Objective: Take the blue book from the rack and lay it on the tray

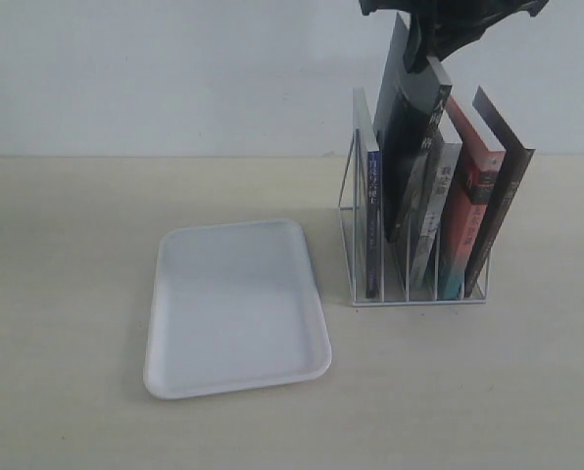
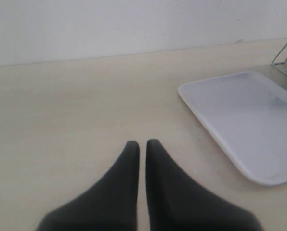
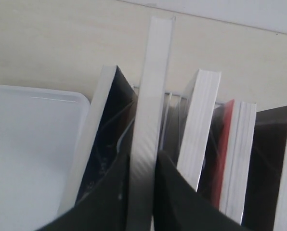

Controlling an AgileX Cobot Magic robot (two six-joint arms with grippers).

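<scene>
pinching dark book (image 3: 148, 96) by its top edge, right gripper (image 3: 143, 158) above rack (image 1: 419, 301).

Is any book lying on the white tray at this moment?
No, the tray is bare in the exterior view, and the books all stand in the rack.

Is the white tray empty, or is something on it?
Empty. The tray shows only its bare white bottom in the exterior view, and the blue book stands in the rack.

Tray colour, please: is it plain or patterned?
Plain white, no pattern. The tray shows best in the exterior view.
</scene>
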